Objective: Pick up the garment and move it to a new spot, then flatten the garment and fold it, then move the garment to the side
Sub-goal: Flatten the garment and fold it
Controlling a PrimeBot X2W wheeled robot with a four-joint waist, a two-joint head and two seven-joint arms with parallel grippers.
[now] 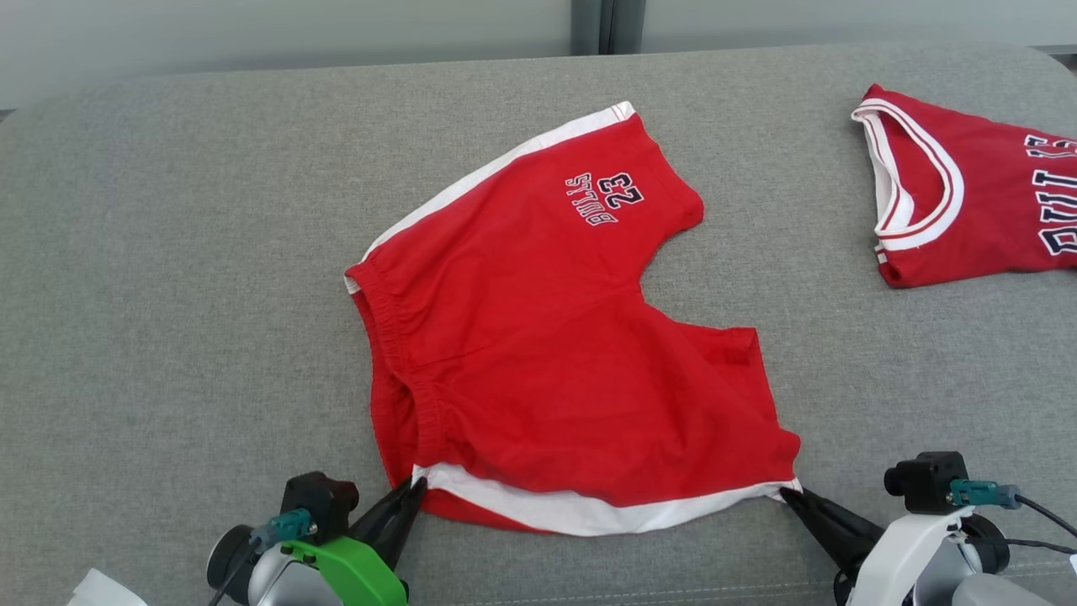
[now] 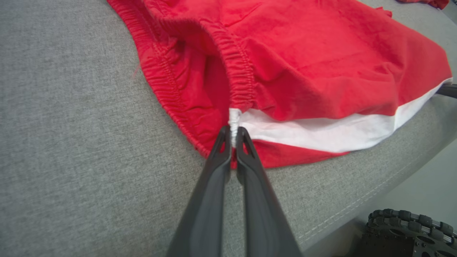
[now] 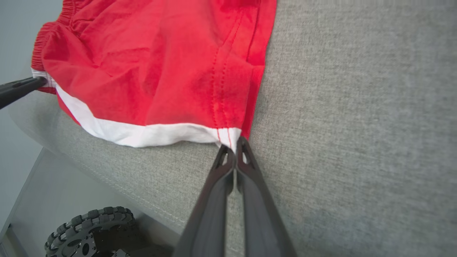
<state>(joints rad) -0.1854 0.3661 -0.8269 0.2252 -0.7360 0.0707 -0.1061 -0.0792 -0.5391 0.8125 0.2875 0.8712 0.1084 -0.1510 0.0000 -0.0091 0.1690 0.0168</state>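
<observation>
The garment (image 1: 538, 337) is a pair of red shorts with white side stripes and a "BULLS 23" print, lying spread on the grey cushioned surface (image 1: 168, 278). My left gripper (image 1: 414, 486) is shut on the white end of the waistband at the near left corner (image 2: 234, 123). My right gripper (image 1: 787, 495) is shut on the white hem corner at the near right (image 3: 234, 141). The near white stripe (image 1: 589, 509) runs between the two grippers. The right gripper's dark tip also shows at the right edge of the left wrist view (image 2: 448, 90).
A red jersey (image 1: 976, 194) with white trim lies at the far right of the surface. The surface's front edge (image 2: 357, 205) runs just behind the grippers, with the robot's wheels (image 3: 89, 232) on the floor below it. Bare grey fabric lies to the left.
</observation>
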